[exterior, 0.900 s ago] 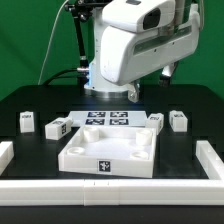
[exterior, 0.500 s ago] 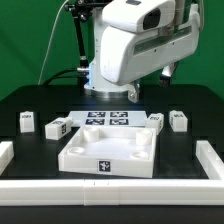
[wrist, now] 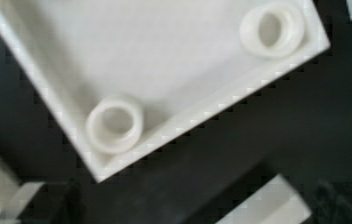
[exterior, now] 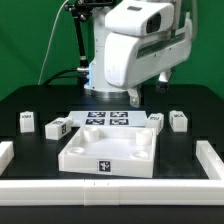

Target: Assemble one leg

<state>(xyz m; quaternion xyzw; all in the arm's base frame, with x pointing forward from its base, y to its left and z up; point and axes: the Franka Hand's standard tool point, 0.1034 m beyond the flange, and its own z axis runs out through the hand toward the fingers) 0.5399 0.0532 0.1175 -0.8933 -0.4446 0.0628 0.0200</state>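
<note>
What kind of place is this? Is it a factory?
More likely a robot test lab. A white robot arm stands over a black table, a green curtain hangs behind, and the marker board and small white legs carry black-and-white tags.

Bulky rounded white arm (exterior: 135, 45), light underside.

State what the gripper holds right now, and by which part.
Nothing, it seems: all four legs lie loose on the table, and the wrist view shows the tray and other white pieces, with nothing in front of them.
</note>
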